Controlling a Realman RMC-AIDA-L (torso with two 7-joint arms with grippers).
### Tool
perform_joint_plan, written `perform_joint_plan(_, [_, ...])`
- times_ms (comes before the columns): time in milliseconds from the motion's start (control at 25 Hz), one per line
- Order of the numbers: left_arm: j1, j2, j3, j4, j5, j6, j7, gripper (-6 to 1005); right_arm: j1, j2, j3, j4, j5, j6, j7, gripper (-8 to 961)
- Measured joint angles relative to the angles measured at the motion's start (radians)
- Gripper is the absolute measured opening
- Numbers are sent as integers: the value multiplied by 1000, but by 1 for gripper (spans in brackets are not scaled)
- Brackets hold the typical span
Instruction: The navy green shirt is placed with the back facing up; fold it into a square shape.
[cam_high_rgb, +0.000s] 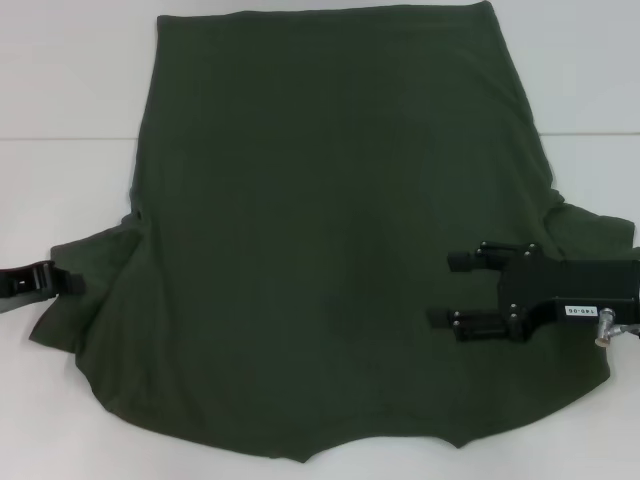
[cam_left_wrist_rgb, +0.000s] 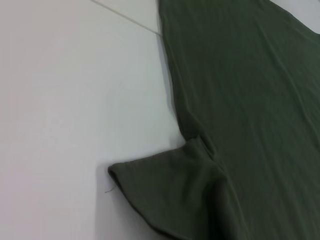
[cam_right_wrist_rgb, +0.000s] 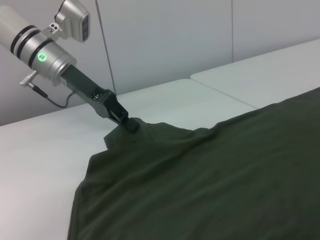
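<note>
A large, plain dark olive-green short-sleeved T-shirt of soft matte cloth (cam_high_rgb: 330, 230) lies spread flat across a white tabletop (cam_high_rgb: 70, 80), hem at the far side and collar notch toward the robot, both sleeves fanned out to the sides. No fold shows in the body, so the work looks to be at its opening step: taking hold of the sleeves to turn the sides inward.

At the outer edge of the shirt's left sleeve (cam_left_wrist_rgb: 165, 195), the black left gripper (cam_high_rgb: 62, 279) meets the cloth; seen from the right wrist, its tip (cam_right_wrist_rgb: 131, 125) is buried in a small raised peak of fabric, consistent with a pinch, though whether the fingers are truly pressed together on the sleeve cannot be told.

The black right gripper (cam_high_rgb: 448, 290) hangs over the shirt near its right sleeve (cam_high_rgb: 590, 235), two fingers (cam_high_rgb: 475, 260) spread wide apart and pointing toward the garment's middle, holding nothing.

The next move likely calls for the left gripper to close on cloth at its own side. The left arm could then shift the sleeve, keeping the soft fabric from bunching.
</note>
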Motion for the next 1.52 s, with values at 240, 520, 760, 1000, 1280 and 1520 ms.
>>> perform_joint_plan(240, [-5,1,6,-1,4,-2,0,17,0,0,0,0,0,0,0,883])
perform_joint_plan(520, [-9,17,-4,30,41,-7,-36,18,-2,0,0,0,1,0,-1,883])
perform_joint_plan(760, [-17,27,-16,69,58,-7,-50,16,-4,-1,0,0,1,0,-2,883])
perform_joint_plan(1000, [-38,39,-10,87,59,29,-86,16,-5,-1,0,0,2,-4,-4,883])
perform_joint_plan(1280, [-73,53,-2,104,59,59,-144,21,-5,0,0,0,2,-6,-8,883])
perform_joint_plan(1520, [-121,66,6,103,56,128,-264,25,-7,0,0,0,2,-9,-9,883])
